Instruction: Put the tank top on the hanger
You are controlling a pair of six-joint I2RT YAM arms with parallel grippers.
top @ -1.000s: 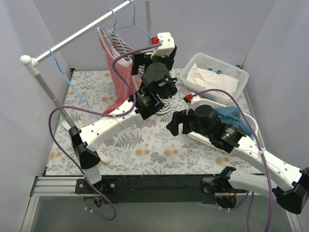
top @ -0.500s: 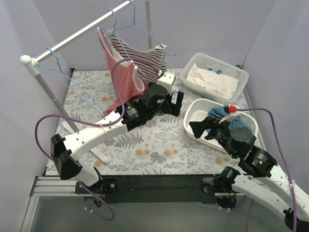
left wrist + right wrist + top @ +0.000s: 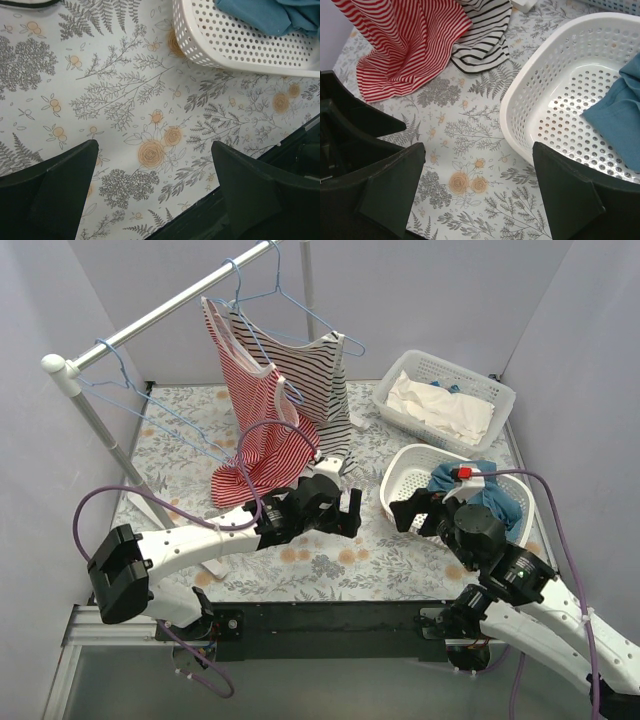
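Observation:
The red-and-white striped tank top [image 3: 250,405] hangs from a light-blue hanger [image 3: 290,302] on the rail, and its hem bunches on the table. It also shows in the right wrist view [image 3: 405,45]. My left gripper [image 3: 348,520] is low over the floral table near the front, open and empty, well apart from the top. Its view shows only tablecloth between the jaws [image 3: 155,195]. My right gripper [image 3: 412,514] is open and empty beside the round basket, again with only tablecloth between its jaws [image 3: 477,195].
A black-and-white striped top [image 3: 318,380] hangs beside the red one. A round white basket [image 3: 405,472] holds a blue-teal garment [image 3: 480,490]. A rectangular basket [image 3: 400,375] with white cloth stands at the back right. More blue hangers [image 3: 130,390] hang on the rail [image 3: 150,325].
My left arm has dropped from the hanging tops to the front of the table. My right arm has moved to the right. The red top now hangs free with its hem on the table.

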